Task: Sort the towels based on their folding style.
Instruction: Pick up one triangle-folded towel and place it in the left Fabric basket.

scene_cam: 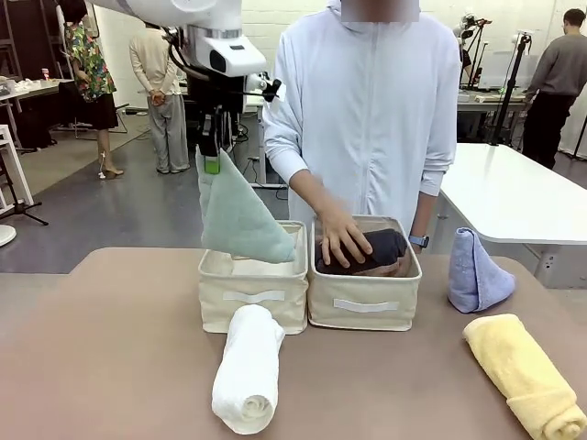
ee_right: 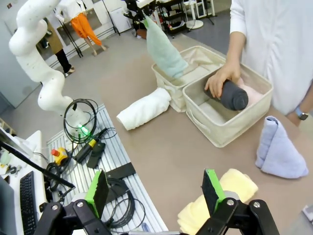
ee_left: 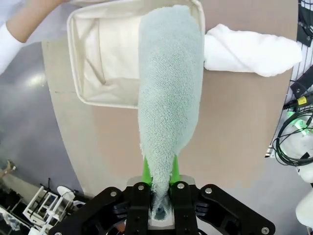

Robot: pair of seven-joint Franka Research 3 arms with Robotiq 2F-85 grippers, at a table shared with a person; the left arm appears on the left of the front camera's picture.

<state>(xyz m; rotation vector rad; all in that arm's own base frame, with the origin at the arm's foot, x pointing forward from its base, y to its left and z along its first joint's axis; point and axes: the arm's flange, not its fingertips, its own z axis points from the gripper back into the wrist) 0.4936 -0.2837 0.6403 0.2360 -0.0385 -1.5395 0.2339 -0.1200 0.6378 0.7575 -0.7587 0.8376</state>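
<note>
Pale green towel (scene_cam: 240, 215), cone-folded, is hanging from the left gripper (scene_cam: 212, 163), clenched on its tip, over the left basket (scene_cam: 252, 295) by the tabletop's (scene_cam: 110, 348) far edge. Step, I judge: dropping it in; next is calling for lowering, then letting go. Right gripper (ee_right: 154, 188) is hovering, jaws spread, empty. Person's hand (scene_cam: 344, 238) is pressing a grey towel (scene_cam: 385, 246) into the right basket (scene_cam: 365, 307). Brown tabletop is sitting in a grey-floored workshop

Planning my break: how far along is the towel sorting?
Done: pink towel in right basket. In hand: left hand holds green cone over left basket; person's hand on dark grey roll in right basket. Left: white roll, yellow roll, blue cone on the table.
</note>
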